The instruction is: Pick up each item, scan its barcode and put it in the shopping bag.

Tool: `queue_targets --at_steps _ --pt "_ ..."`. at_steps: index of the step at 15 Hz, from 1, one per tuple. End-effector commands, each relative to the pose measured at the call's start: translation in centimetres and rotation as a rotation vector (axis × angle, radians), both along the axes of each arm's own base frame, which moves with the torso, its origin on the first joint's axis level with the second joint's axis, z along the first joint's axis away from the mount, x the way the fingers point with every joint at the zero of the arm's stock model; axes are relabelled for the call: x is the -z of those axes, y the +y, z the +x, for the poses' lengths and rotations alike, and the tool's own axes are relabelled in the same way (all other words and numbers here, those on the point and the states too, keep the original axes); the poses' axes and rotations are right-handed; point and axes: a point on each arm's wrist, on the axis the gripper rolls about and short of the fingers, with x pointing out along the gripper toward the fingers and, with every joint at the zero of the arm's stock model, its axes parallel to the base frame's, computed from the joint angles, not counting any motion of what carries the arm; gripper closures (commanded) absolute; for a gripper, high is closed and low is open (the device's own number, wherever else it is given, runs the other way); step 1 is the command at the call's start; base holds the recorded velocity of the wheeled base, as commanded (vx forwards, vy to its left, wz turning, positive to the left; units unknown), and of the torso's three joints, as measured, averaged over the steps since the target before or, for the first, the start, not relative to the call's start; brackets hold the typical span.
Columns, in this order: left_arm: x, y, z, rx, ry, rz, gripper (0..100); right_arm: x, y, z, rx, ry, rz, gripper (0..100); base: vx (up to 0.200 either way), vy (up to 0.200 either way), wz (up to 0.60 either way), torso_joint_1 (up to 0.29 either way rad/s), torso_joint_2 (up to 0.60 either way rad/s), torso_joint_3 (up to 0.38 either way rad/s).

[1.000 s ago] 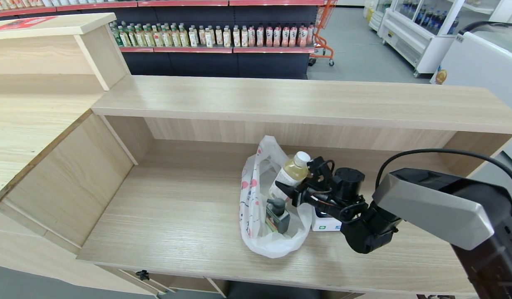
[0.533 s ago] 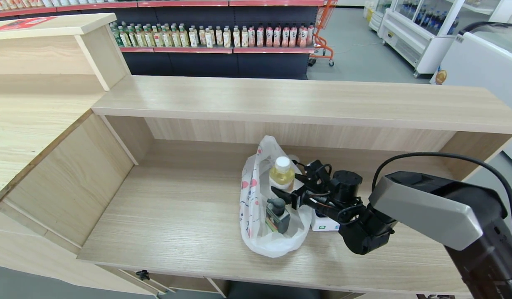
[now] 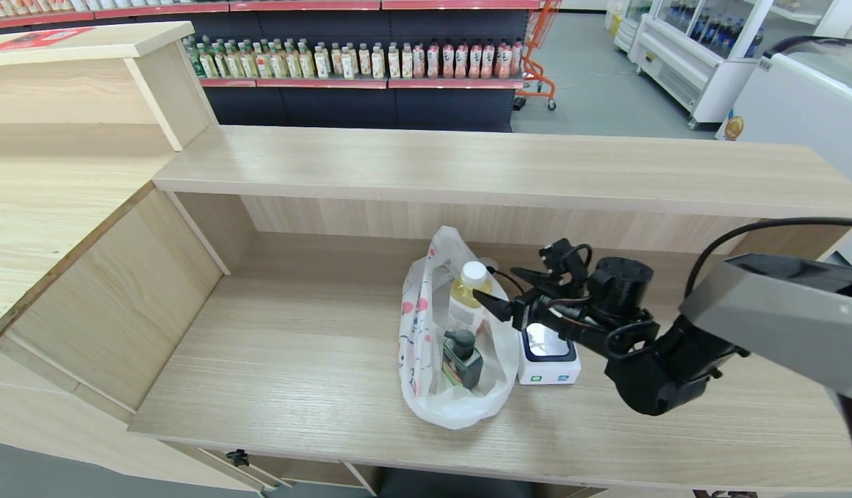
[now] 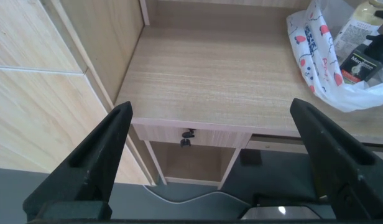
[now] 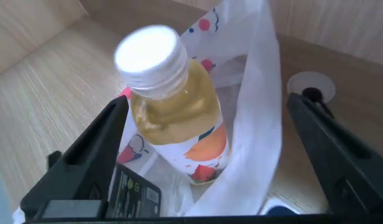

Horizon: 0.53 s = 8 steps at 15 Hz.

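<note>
On the counter (image 3: 294, 360), your shopping bag (image 3: 415, 330) holds an upright juice bottle (image 3: 469, 299) and a dark pump bottle (image 3: 462, 361). Your right gripper (image 3: 498, 287) hangs just beside it, jaws wide and empty; your left gripper (image 4: 210, 115) gapes wide too.

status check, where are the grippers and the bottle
Right gripper open beside the shopping bag. Left gripper open, clear of it. Bottle upright in the bag, ungripped, beside pump bottle. Scanner beside bag, nothing blocking.
</note>
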Motion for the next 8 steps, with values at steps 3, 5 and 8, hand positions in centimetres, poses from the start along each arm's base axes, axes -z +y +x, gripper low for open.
queue_targets --at_steps 3,5,8 --pt "0.0 0.0 0.0 0.0 -0.001 -0.002 0 -8.4 -6.2 -10.5 0.074 0.001 0.051 0 0.0 0.0 0.0 0.0 0.0 0.0" --pt "0.0 0.0 0.0 0.002 -0.001 0.0 0 -9.1 -8.4 -14.2 0.124 0.025 0.039 0 0.0 0.0 0.0 0.0 0.0 0.0" --pt "0.0 0.0 0.0 0.002 -0.001 -0.002 0 -10.7 -12.7 -19.5 0.283 0.053 0.034 0 0.0 0.0 0.0 0.0 0.0 0.0"
